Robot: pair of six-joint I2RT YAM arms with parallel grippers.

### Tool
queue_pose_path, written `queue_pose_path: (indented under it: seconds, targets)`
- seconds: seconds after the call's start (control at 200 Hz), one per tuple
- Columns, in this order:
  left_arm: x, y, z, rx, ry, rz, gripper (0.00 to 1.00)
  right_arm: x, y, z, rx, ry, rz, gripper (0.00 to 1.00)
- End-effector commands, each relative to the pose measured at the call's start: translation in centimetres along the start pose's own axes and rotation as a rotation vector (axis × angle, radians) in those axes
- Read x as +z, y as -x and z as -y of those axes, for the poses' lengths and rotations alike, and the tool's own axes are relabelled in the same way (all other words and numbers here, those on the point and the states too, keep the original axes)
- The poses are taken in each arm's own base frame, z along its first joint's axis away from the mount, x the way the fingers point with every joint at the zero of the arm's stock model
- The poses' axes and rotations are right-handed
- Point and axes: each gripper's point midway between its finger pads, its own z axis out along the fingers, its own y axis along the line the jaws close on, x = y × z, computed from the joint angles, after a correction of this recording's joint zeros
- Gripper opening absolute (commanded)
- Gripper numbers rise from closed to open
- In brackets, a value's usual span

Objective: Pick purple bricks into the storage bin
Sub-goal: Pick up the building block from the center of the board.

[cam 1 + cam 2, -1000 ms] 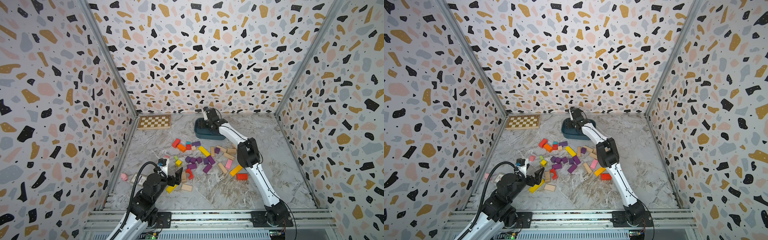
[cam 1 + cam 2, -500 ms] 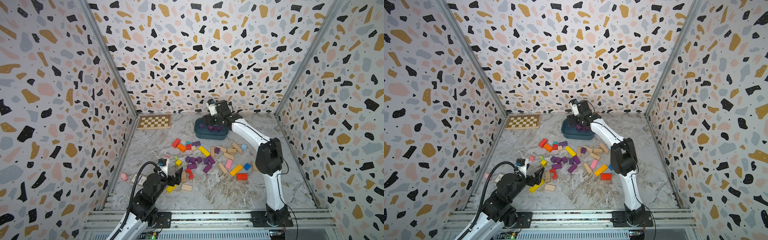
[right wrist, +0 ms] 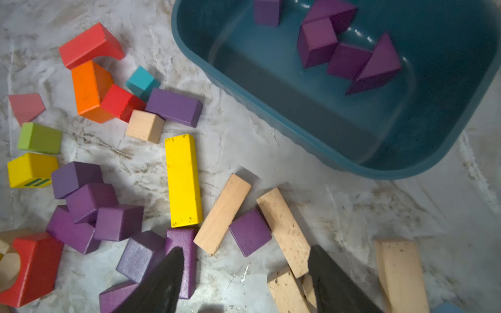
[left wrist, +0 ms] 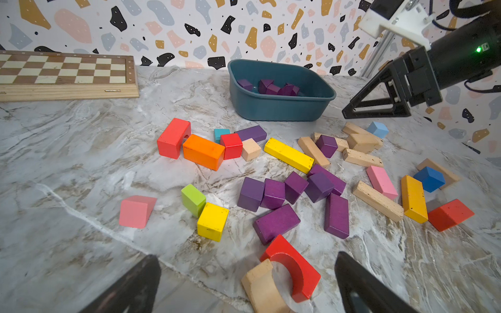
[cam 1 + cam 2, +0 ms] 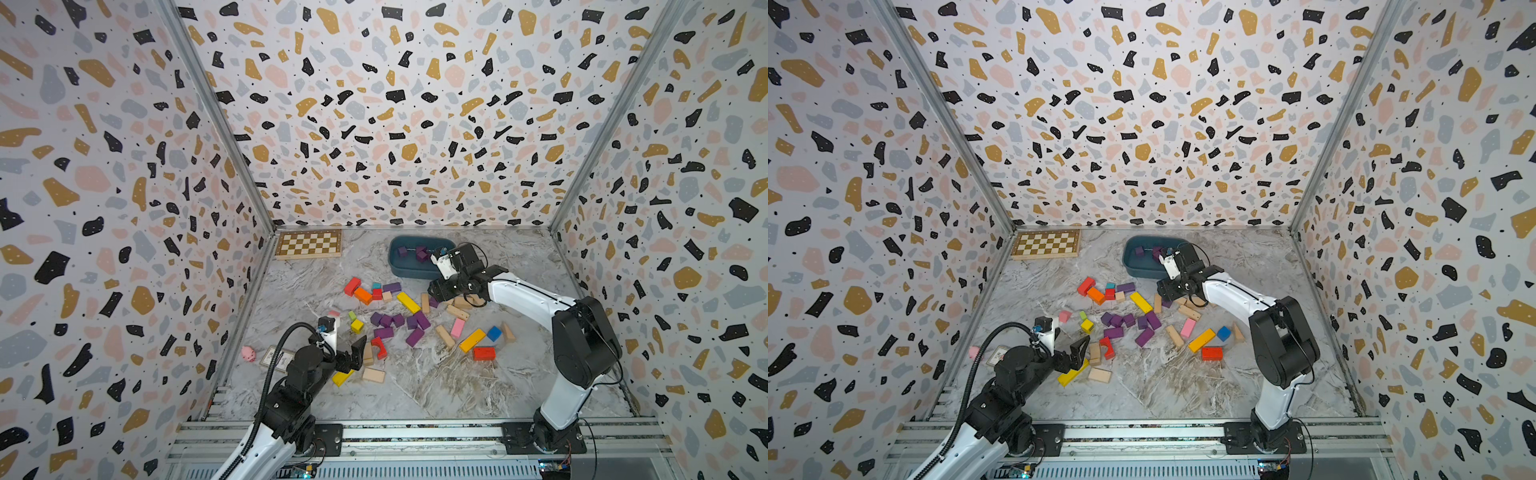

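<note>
1. Several purple bricks (image 3: 317,43) lie inside the storage bin (image 3: 311,119). The others sit loose on the bench (image 4: 67,168), mixed with other colours.
2. The right end effector (image 3: 245,250) hangs over loose blocks just beside the bin, jaws apart and empty.
3. The left end effector (image 4: 246,256) is spread wide (nothing between its jaws), near a red arch (image 4: 295,268).

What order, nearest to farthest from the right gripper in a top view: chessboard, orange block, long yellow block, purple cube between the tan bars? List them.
1. Purple cube, right by the right gripper.
2. Long yellow block, toward the pile's middle.
3. Orange block, at the pile's left end.
4. Chessboard, back left corner.
</note>
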Motion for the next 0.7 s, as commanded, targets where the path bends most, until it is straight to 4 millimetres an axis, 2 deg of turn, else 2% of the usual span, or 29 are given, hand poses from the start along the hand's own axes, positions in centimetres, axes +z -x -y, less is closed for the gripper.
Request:
queue_pose_path:
  seconds: [0.0, 0.441, 0.696]
  targets:
    - [-0.1, 1.3, 0.5, 0.011, -0.02, 0.046, 0.99, -0.8, 0.6, -0.2, 0.001, 0.022, 0.041, 0.71]
    - [-0.1, 1.2, 0.4, 0.01, -0.016, 0.042, 0.99, 2.9, -1.5, 0.1, 0.011, 0.055, -0.032, 0.64]
    - [-0.1, 1.2, 0.4, 0.008, -0.014, 0.042, 0.99, 4.0, -2.1, 0.2, 0.011, 0.058, -0.054, 0.62]
